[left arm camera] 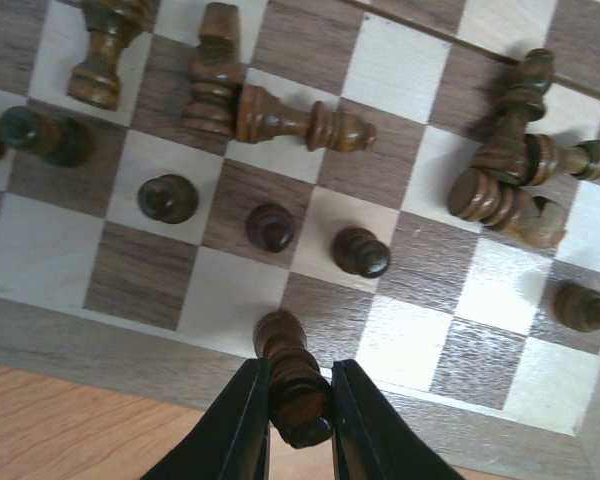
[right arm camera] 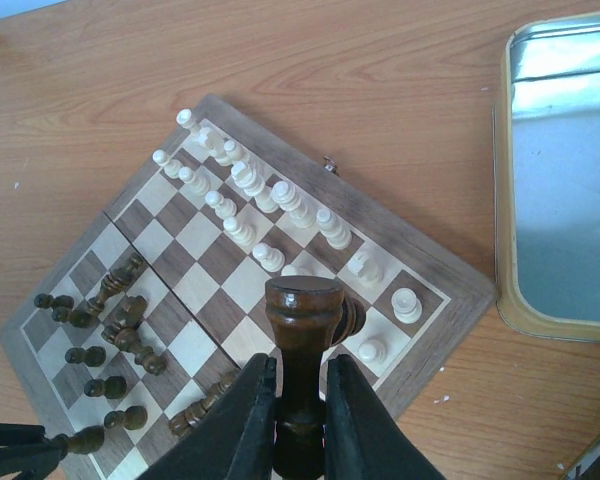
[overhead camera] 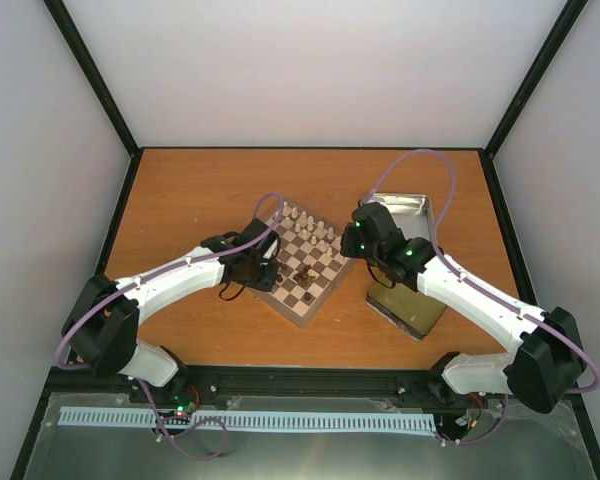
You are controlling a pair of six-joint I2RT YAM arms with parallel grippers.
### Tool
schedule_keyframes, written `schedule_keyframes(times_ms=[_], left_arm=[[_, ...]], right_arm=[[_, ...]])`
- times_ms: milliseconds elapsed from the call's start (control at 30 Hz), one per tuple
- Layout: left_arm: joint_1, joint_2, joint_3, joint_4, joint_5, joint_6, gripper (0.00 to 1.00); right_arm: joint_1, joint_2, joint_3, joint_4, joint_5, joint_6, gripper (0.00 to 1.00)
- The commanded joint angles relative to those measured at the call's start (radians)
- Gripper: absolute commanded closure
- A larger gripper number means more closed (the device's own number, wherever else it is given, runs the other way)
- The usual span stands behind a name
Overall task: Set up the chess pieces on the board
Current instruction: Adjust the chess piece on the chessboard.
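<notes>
Chess pieces (right arm camera: 120,335), the dark ones, are on the half of the board (overhead camera: 305,262) nearest the L arm, some upright, several toppled. L pincer (left arm camera: 298,368) is narrow, clamped on a small piece (left arm camera: 285,345) w/ both fingers touching it, at the board's rim by the edge squares. Can't tell if that piece touches the board.

Directly ahead of it, three pawns (left arm camera: 271,227) stand upright on neighbouring squares, close together. Further in, a fallen piece (left arm camera: 300,120) lies flat across two squares, its base against another piece beside it. Off to one side, a heap (left arm camera: 510,175) of approx four toppled pieces lies tangled over a couple of squares.

R pincer (right arm camera: 300,378) grips a tall piece (right arm camera: 302,320) upside down by its stem, up above the board's light-side end. Light pieces (right arm camera: 250,195) stand in two rows along the far edge, and a few near the corner are partly hidden behind the tall piece.

On the table (overhead camera: 190,190), off the board: an open tin (right arm camera: 570,170) near the board's corner, not touching, and a 2nd tin (overhead camera: 410,310) partly under the R arm.
</notes>
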Motion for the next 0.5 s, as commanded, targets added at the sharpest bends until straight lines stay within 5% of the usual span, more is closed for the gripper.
schedule_keyframes(times_ms=[0, 467], left_arm=[[0.006, -0.025, 0.038, -0.041, -0.090, 0.011, 0.84], [0.007, -0.026, 0.023, -0.035, -0.099, 0.006, 0.84]], right_arm=[[-0.007, -0.004, -0.013, -0.002, 0.015, 0.013, 0.86], [-0.007, 0.007, -0.012, 0.005, -0.012, 0.016, 0.86]])
